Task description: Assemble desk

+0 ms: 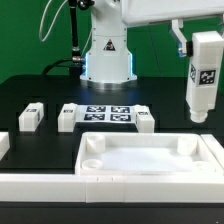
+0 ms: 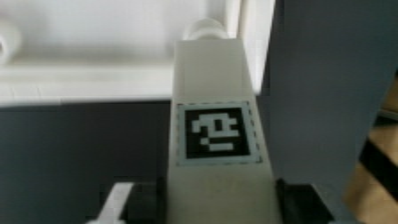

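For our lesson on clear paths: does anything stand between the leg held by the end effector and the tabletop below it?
Nothing visible does. The leg hangs in the end effector above the tabletop at the exterior view's right; only open air lies between. The loose legs lie farther back.

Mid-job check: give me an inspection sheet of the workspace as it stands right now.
Surface: black table, with the marker board flat in front of the robot base.
Job's things: tabletop panel lies rim up in front; three loose legs lie beside the marker board; held leg hangs upright in the air at the exterior view's right.
Clutter: nothing seen.
Grippers: gripper shut on the held leg.
Cables: dark cable hangs beside the robot base.
Surroundings: white border rail along the panel; green background.
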You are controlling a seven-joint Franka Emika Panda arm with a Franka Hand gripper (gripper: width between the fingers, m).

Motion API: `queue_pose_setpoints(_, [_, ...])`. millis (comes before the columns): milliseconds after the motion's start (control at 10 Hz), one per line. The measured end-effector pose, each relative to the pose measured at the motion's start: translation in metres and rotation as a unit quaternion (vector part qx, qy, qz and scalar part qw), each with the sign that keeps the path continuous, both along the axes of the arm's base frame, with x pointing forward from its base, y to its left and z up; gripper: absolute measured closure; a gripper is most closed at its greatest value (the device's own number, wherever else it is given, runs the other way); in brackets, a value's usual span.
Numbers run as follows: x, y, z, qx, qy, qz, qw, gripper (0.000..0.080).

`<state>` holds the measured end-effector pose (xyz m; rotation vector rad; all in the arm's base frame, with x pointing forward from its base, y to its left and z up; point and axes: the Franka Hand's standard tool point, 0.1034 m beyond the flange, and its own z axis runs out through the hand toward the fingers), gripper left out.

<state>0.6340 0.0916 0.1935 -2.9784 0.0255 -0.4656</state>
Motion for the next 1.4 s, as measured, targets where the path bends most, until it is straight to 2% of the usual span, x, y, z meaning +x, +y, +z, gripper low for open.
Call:
queue_pose_setpoints(100, [0.001,0.011,0.005,0.006,-0.032,-0.006,0.999,0.0511])
queue_pose_setpoints(400, [-0.001,0.01,0.0,0.007,-0.095,-0.008,0.995,0.0511])
queue_pose_setpoints(600, [-0.004,0.01,-0.01,-0.003,-0.084,0.006,0.996,0.0511])
queue_pose_setpoints(800, [-0.005,0.005,-0.027,-0.016,-0.083,0.019,0.996,0.0511])
queue_pose_setpoints(1100, [-0.003,-0.002,-0.042,-0.019,-0.078,0.02,0.997,0.0511])
queue_pose_setpoints(1400, [0.001,0.002,-0.052,-0.017,-0.074,0.021,0.997,0.0511])
